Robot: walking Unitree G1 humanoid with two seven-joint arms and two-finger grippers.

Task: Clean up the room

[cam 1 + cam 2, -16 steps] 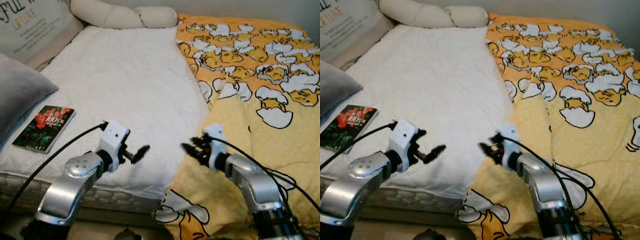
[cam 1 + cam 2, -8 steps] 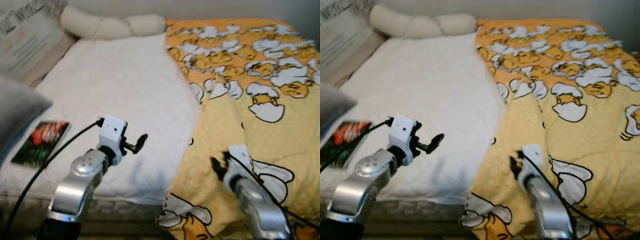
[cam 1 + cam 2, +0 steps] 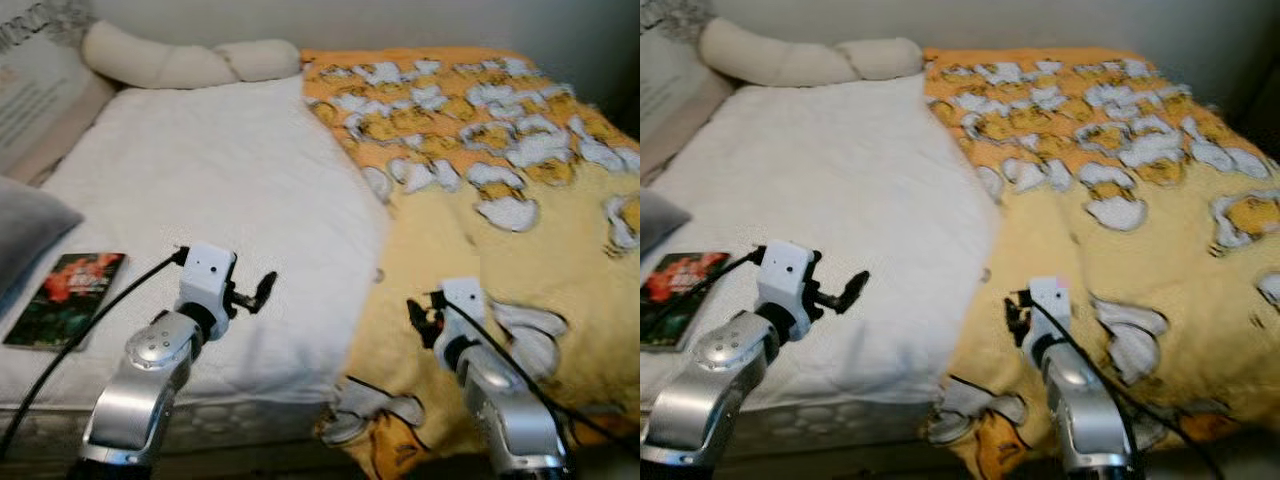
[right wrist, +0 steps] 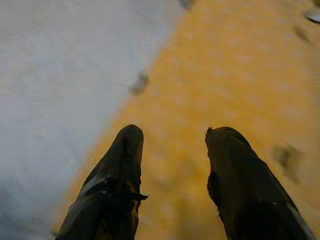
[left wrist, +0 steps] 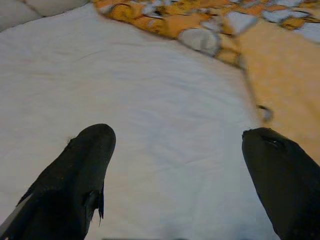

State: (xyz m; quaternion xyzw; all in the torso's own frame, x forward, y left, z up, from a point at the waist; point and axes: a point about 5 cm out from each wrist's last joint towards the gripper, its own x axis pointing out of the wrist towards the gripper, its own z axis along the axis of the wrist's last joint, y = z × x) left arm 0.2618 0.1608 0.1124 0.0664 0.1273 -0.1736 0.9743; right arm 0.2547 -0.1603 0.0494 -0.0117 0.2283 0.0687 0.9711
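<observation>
One yellow blanket (image 3: 520, 230) covers the bed's right half, its edge lying on the white mattress (image 3: 200, 190). Right gripper (image 3: 418, 322) hovers above that edge, fingers part open, empty; left gripper (image 3: 262, 293) wide open, empty. Best pinch the edge squarely, then pull across. Book (image 3: 62, 298) lies near the left side. No containers.

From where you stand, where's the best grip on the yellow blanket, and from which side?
Probably the yellow blanket along its left edge, where it laps over the white sheet. That hem is a free, thin fold beside the right end effector, which is open just over the yellow side of it. Come from the sheet side, one finger slipping under the edge, then pinch.
</observation>
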